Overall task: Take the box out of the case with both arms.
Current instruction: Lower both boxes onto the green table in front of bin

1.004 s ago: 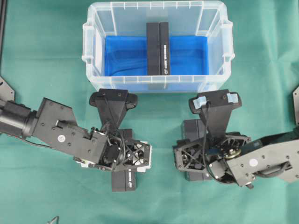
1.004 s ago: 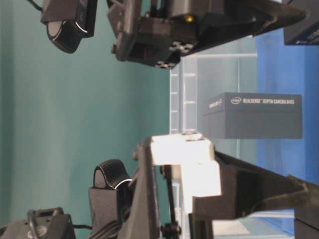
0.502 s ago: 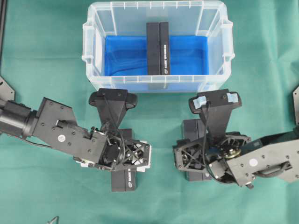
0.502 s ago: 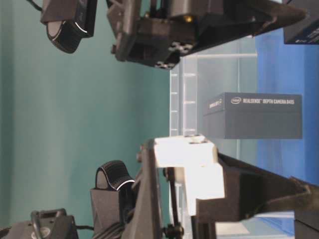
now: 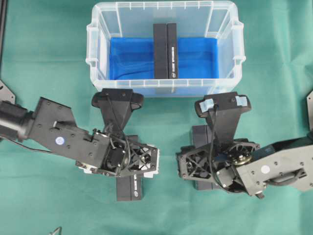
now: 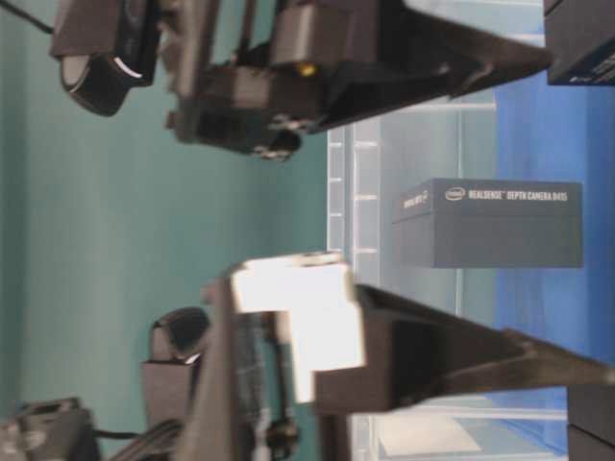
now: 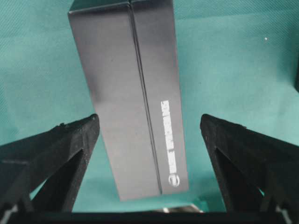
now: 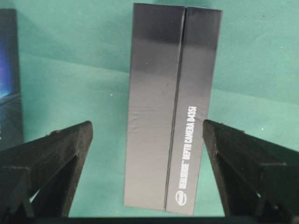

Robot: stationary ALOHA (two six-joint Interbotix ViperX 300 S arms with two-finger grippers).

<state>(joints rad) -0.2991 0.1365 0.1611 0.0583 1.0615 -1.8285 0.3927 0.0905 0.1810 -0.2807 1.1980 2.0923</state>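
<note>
Plainly, the box (image 6: pixel 487 223) (inside the case (image 6: pixel 356 173)) reads "RealSense Depth Camera D435".

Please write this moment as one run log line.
left gripper: jaws open, over table box | right gripper: jaws open | box in case: untouched

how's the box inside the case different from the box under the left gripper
The box in the case sits on the blue lining inside the clear case; the box under the left gripper lies out on the green cloth. The first has no gripper over it; the second lies between the left gripper's open fingers, untouched. Both are long, dark, with white lettering.
</note>
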